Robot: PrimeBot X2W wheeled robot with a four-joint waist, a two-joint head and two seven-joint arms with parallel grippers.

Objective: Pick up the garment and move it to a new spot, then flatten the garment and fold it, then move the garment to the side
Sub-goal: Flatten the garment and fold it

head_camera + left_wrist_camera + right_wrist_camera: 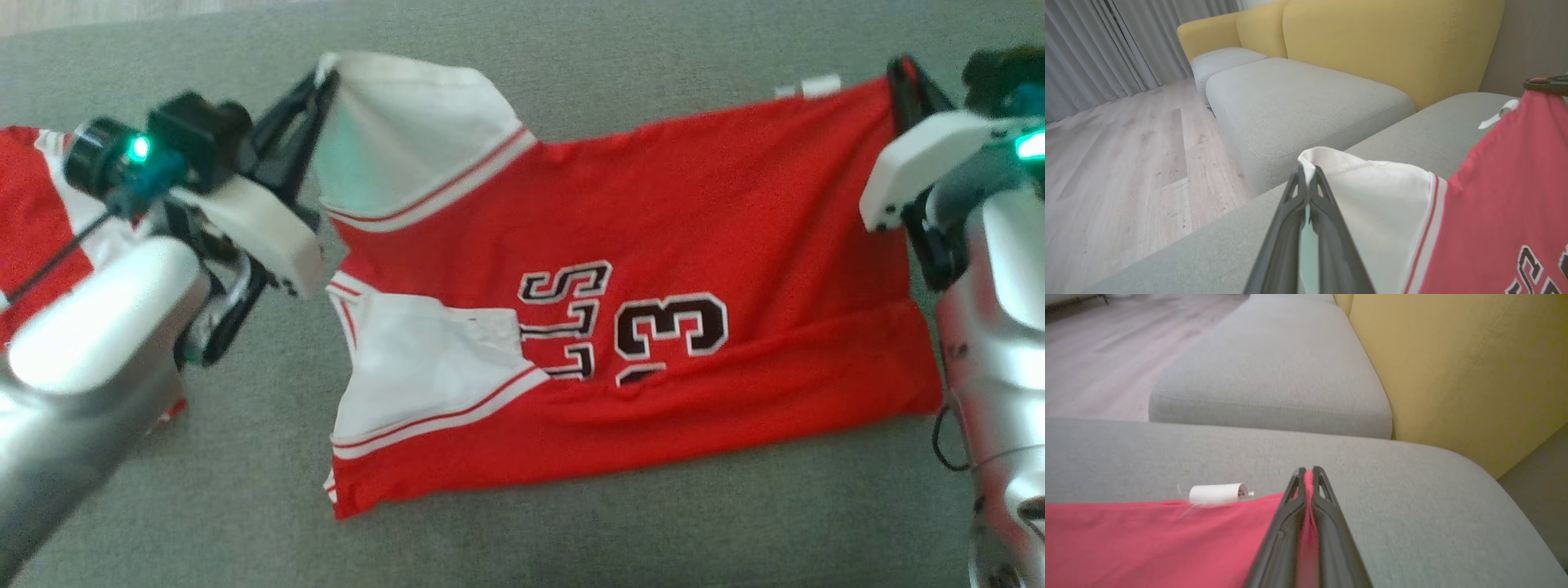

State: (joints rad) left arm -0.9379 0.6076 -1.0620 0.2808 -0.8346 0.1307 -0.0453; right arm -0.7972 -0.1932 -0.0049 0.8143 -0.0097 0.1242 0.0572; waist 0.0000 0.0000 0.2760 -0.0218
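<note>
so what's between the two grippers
In the head view the jersey spans it: left gripper pinches its white corner, right gripper its red corner, with a white tag beside the right one.

Grey cushion (pixel 571 531), red jersey (pixel 653 245) spread on it, second red-white garment (pixel 33 212) at left

The room is bright with soft daylight. The curtains (pixel 1094 49) glow pale and the wood floor (pixel 1126 163) shines a little. Shadows are faint. The red shirt (pixel 653 245) looks vivid in the head view. A small green light (pixel 139 148) glares. In the right wrist view the grey cushion (pixel 1269 375) is blurry.
</note>
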